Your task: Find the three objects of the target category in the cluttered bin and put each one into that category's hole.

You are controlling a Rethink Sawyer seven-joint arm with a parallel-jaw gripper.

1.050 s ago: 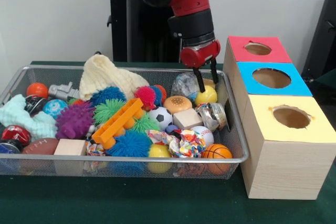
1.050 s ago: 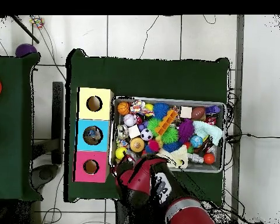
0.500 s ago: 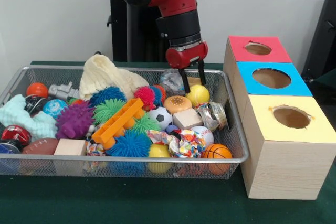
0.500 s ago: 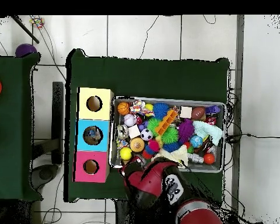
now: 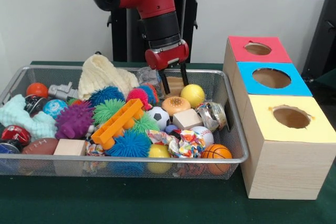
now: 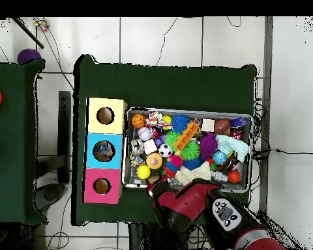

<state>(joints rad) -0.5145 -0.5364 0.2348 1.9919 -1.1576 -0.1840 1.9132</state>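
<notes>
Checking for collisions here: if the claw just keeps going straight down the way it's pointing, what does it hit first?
Most likely the small wooden block at the bin's back, framed by the open claw. Depth is unclear, so the clear crumpled wrapper beside it could touch first.

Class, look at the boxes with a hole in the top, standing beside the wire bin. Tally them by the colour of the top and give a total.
Red-topped box: 1
Blue-topped box: 1
Yellow-topped box: 1
Total: 3
</notes>
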